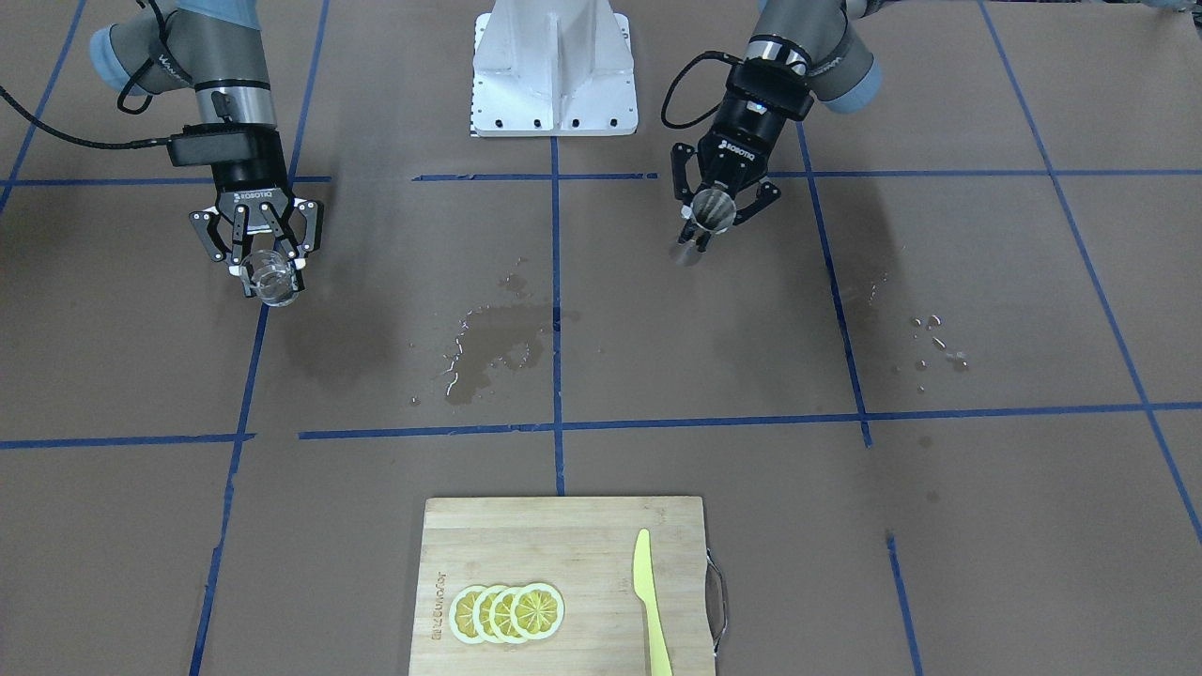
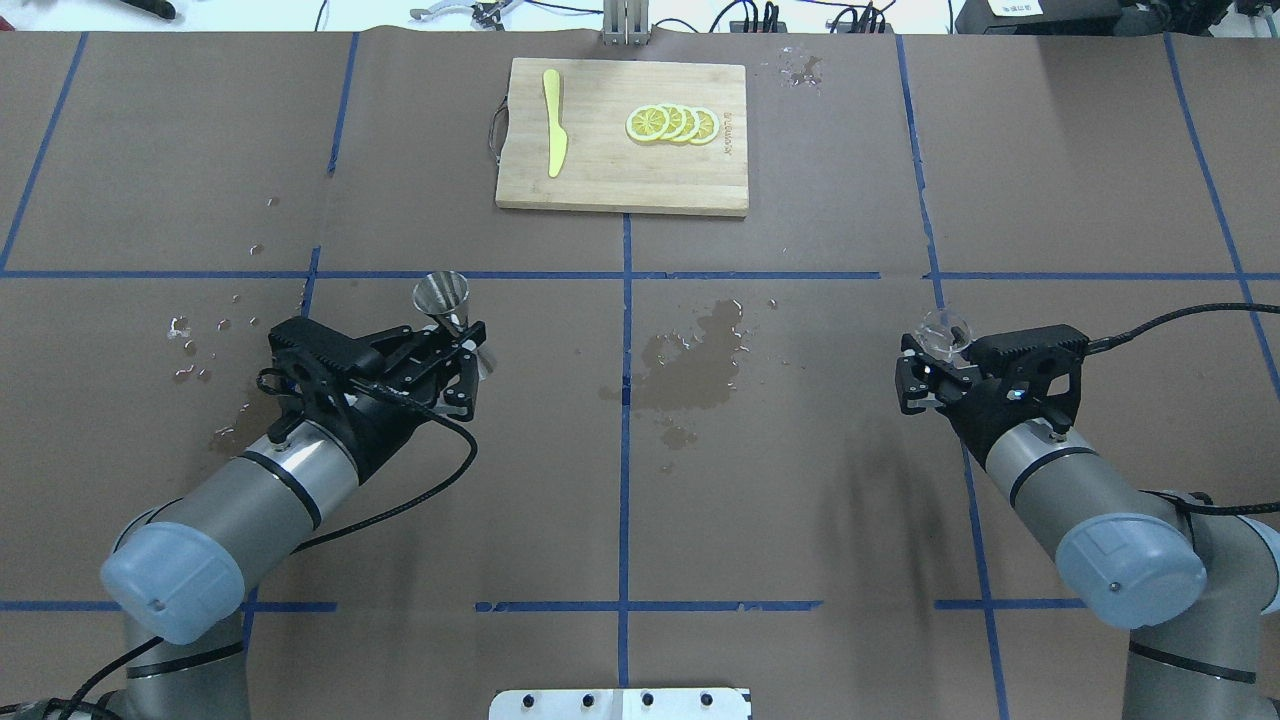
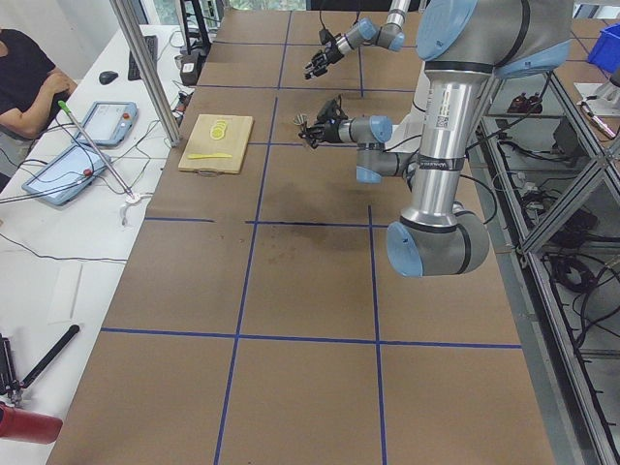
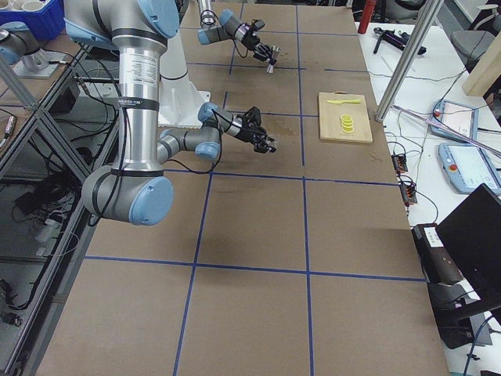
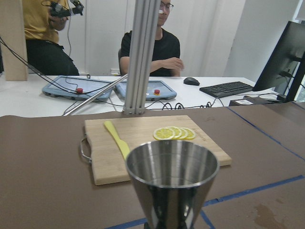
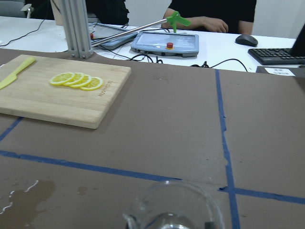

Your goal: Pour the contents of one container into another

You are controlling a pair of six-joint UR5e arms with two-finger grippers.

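Note:
The small clear glass cup (image 2: 942,328) sits in my right gripper (image 2: 935,355), which is shut on it over the table's right half. In the front-facing view the cup (image 1: 275,280) hangs at the fingertips of the same gripper (image 1: 268,272). Its rim (image 6: 174,207) fills the bottom of the right wrist view. The silver hourglass jigger (image 2: 443,295) is upright in my left gripper (image 2: 465,345), shut at its waist. It shows again as the jigger (image 1: 712,208) in that gripper (image 1: 711,218). Its open upper cone (image 5: 171,183) looks empty. The two grippers are far apart.
A wooden cutting board (image 2: 600,190) at the far middle holds lemon slices (image 2: 672,123) and a yellow knife (image 2: 553,135). A wet puddle (image 2: 700,360) darkens the table's centre, and droplets (image 2: 185,350) lie near the left arm. One person sits and another stands at a desk beyond the far edge.

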